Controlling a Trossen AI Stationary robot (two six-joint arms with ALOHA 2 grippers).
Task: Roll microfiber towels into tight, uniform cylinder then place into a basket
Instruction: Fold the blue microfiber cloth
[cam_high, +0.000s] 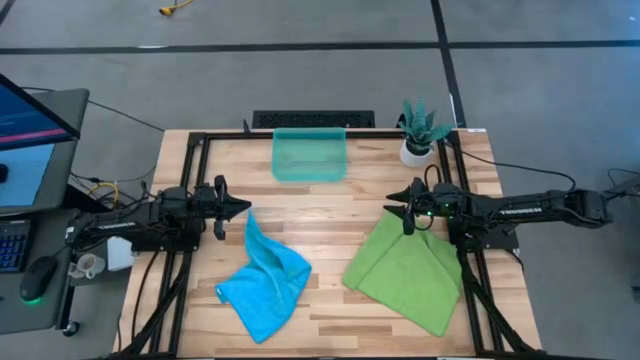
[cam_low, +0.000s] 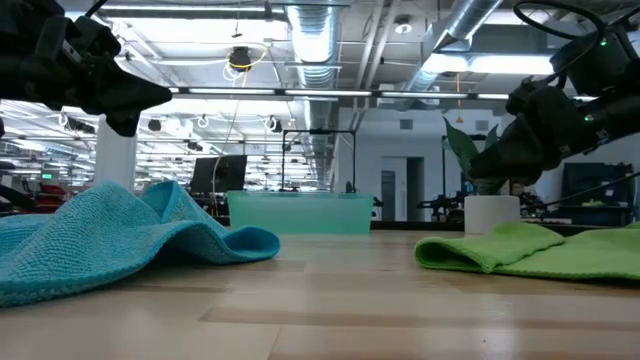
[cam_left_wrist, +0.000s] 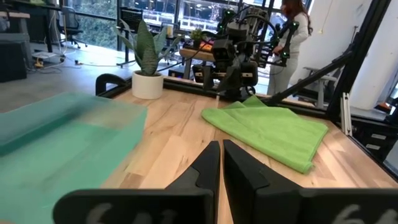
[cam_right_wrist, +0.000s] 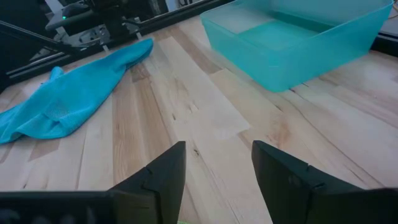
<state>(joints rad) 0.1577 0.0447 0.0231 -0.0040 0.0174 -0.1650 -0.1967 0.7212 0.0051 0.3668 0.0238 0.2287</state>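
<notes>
Blue towel (cam_low: 110, 235), seemingly unrolled

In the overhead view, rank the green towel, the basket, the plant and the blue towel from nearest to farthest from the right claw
From the open right claw, over the table's right half:
1. Green towel, directly below it.
2. Plant, at the far right edge.
3. Basket, far edge, centre.
4. Blue towel, on the left half.

Matt, fuzzy cloth towels, blue (cam_high: 262, 280) & green (cam_high: 405, 270), on smooth pale wood-plank table (cam_high: 330, 210) w/ dark metal frame; basket (cam_high: 309, 155) translucent glossy plastic; pot (cam_high: 414, 152) smooth white.
</notes>
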